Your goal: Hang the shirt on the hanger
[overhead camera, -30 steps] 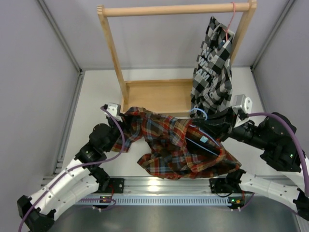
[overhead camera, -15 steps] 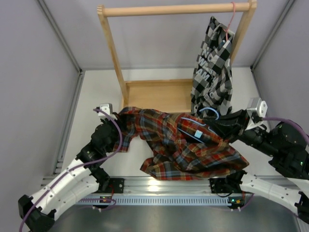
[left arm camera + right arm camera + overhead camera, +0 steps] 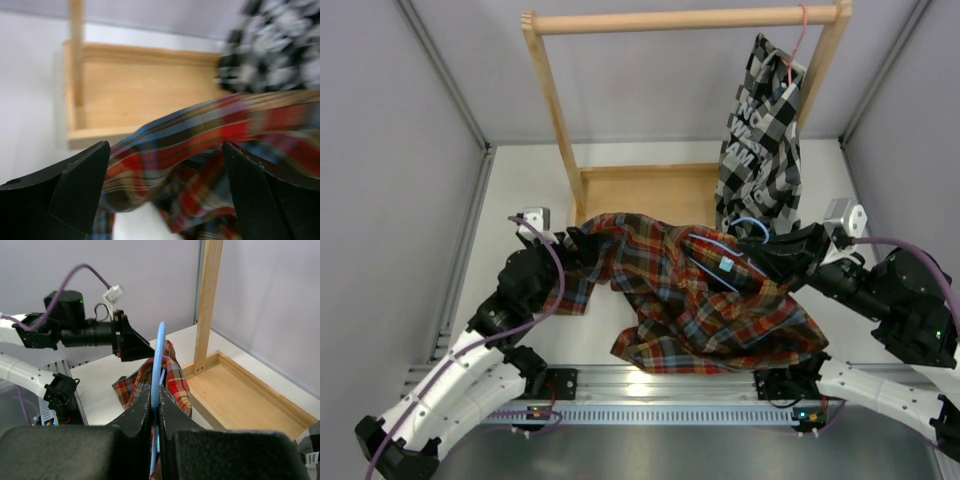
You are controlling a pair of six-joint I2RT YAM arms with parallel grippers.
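The plaid shirt (image 3: 705, 305) hangs in a heap from the light-blue hanger (image 3: 750, 220) down to the table in front of the rack. My right gripper (image 3: 752, 255) is shut on the hanger; in the right wrist view the blue wire (image 3: 160, 347) rises from between the closed fingers (image 3: 159, 390), with shirt cloth (image 3: 176, 377) draped over it. My left gripper (image 3: 582, 248) is at the shirt's left edge, open. In the left wrist view its fingers (image 3: 75, 187) stand wide apart, and a fold of the shirt (image 3: 200, 135) runs across the gap unclamped.
A wooden rack (image 3: 680, 20) stands at the back with a tray base (image 3: 640, 195). A black-and-white checked shirt (image 3: 760, 140) hangs from its bar on a pink-red hanger (image 3: 802, 30), right beside my right gripper. Grey walls close in both sides.
My left gripper has opened and let go of the shirt's left edge after pulling it leftward. The right gripper shifted right with the hanger, and the shirt now spreads wider.
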